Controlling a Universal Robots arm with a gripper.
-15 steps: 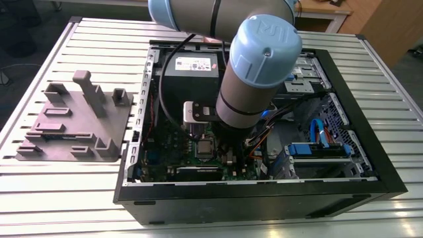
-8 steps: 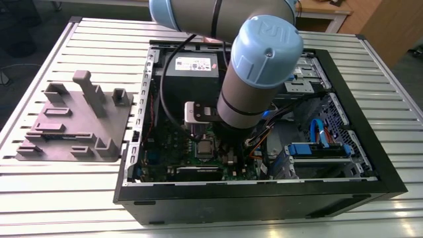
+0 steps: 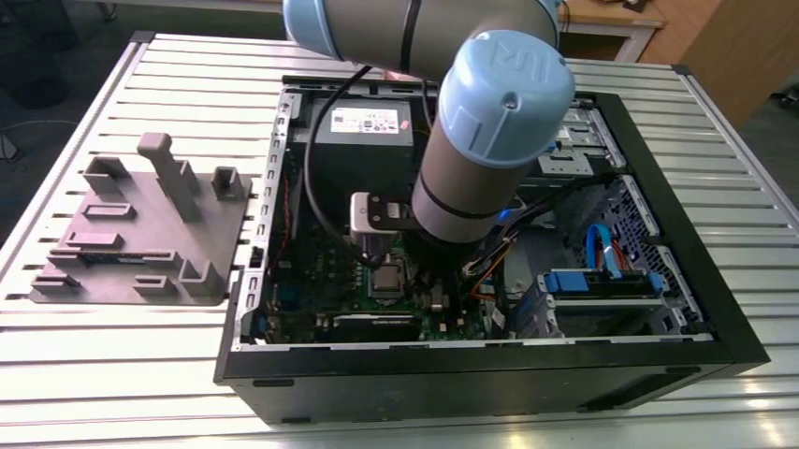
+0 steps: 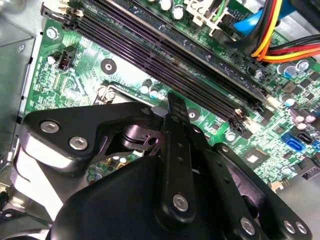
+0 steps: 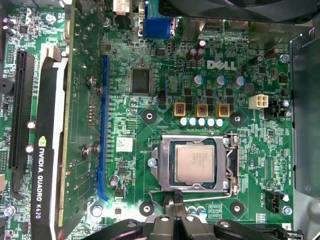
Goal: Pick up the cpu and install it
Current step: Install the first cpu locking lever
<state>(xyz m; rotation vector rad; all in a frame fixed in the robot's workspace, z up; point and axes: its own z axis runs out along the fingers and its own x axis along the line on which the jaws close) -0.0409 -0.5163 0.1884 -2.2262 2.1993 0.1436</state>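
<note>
We see the cpu (image 5: 195,165) seated flat in its socket frame (image 5: 231,167) on the motherboard (image 5: 165,115) — already installed, we judge; the gripper (image 5: 177,204) hovers beside the socket's edge, fingers together, holding nothing.

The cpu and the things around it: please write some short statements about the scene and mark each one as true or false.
1. The cpu lies inside the socket frame on the motherboard. True.
2. The cpu rests on the grey tray. False: the tray stands outside the computer case, at the exterior view's left, and the cpu sits in the socket.
3. The gripper is low inside the case, close beside the socket. True.
4. The gripper holds the cpu in the air. False: the cpu lies flat in the socket, apart from the gripper.
5. The graphics card covers the socket. False: it sits beside it, past the blue slot.
</note>
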